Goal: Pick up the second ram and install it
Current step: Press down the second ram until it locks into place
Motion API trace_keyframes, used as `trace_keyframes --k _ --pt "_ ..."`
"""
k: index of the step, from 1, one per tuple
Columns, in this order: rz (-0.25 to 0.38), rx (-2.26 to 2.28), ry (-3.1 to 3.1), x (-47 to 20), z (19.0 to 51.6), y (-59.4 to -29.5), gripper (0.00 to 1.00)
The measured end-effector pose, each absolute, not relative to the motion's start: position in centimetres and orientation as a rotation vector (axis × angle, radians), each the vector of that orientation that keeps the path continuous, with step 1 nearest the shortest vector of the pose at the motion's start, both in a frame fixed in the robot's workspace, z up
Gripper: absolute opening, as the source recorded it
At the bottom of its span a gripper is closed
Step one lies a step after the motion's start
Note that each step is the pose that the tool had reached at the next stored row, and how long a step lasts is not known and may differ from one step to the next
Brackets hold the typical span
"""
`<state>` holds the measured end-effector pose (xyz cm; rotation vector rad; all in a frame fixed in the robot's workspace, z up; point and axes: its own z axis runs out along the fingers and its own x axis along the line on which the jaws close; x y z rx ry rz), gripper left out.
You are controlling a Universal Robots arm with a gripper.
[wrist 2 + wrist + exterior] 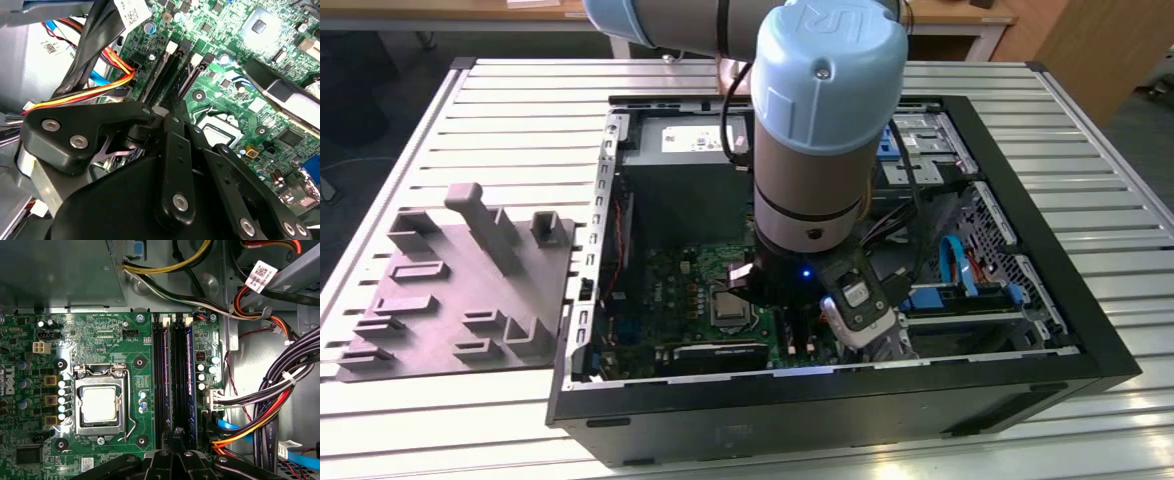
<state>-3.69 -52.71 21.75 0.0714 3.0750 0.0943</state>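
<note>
In the exterior view the arm (821, 150) reaches down into the open computer case (847, 400) on the slatted table (507, 110), with a grey fixture tray (454, 285) lying at the exterior view's left; the gripper (861, 315) sits low over the motherboard (680, 290). The first wrist view shows what that view hides: four long memory slots (172, 380) beside the processor socket (100, 405), and a dark blue stick, apparently the second ram (189, 375), standing in the slot farthest from the socket. The gripper's fingertips (177, 432) press together at the slots' near end, clenched with no stick seen between them. The second wrist view shows the black linkage (172, 165) above the slots.
</note>
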Motion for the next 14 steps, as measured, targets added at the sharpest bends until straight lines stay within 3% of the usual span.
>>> trace_keyframes --k 14 --pt "0.095 0.071 3.075 -3.7 22.6 -52.7 0.1"
